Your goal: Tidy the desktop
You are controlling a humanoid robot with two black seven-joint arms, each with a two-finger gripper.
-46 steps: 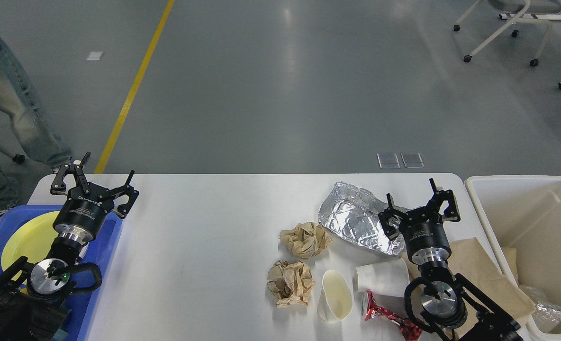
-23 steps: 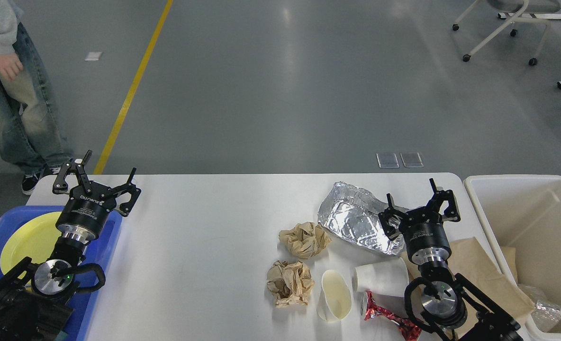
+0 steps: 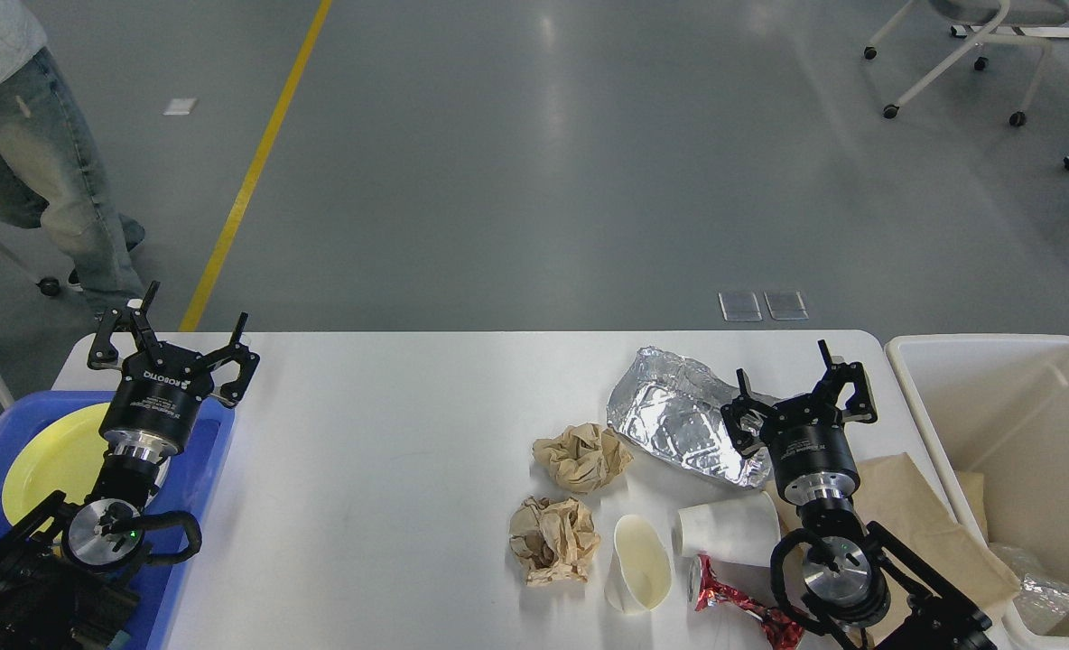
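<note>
The white desktop (image 3: 408, 424) carries litter on its right half: a crumpled foil tray (image 3: 674, 415), two balls of brown paper (image 3: 581, 456) (image 3: 553, 539), two tipped paper cups (image 3: 638, 561) (image 3: 726, 528), a red foil wrapper (image 3: 738, 607) and a flat brown paper bag (image 3: 914, 515). My right gripper (image 3: 804, 384) is open and empty, over the foil tray's right end. My left gripper (image 3: 169, 332) is open and empty above the desktop's far left corner, over the blue tray (image 3: 205, 478).
The blue tray holds a yellow plate (image 3: 51, 456) at the left edge. A beige bin (image 3: 1004, 415) with some litter inside stands to the right of the desktop. A person in jeans (image 3: 33, 171) walks at the far left. An office chair (image 3: 968, 45) stands far right.
My left gripper has risen slightly. The person at far left has moved. My right arm and the litter have not moved.
</note>
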